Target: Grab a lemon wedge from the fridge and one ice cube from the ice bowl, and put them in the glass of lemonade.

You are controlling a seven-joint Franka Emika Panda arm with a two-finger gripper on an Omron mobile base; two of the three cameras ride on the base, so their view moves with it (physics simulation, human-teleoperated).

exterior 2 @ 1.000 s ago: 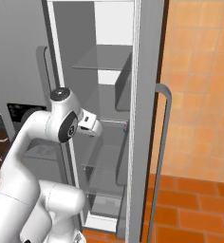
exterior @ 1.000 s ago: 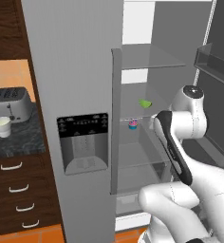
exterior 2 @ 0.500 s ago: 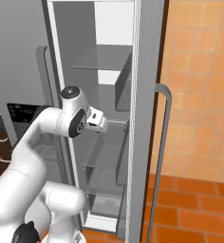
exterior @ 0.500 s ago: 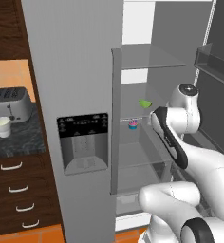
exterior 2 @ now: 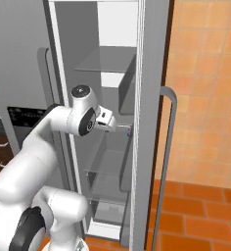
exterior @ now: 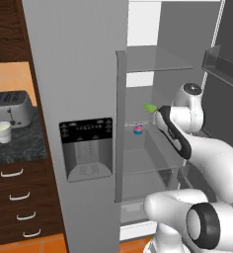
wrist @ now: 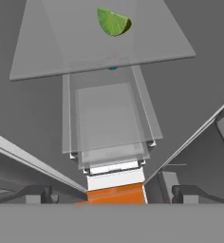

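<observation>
Open fridge (exterior: pixel 79 74): lemon wedge (wrist: pixel 113 22) near shelf edge, pincer spread wide.

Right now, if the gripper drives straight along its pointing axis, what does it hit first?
Likely the glass shelf in the fridge. The open gripper looks down through it; the lemon wedge lies off that line, toward the view's top. Depth is unclear.

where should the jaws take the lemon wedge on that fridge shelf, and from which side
Grip the lemon wedge across its two flat cut faces, near its thick middle, coming from the open front of the fridge. It lies on a glass shelf, small and tapered, so the curved rind would likely slip. The gripper is open, short of it and with nothing between the jaws.
</observation>
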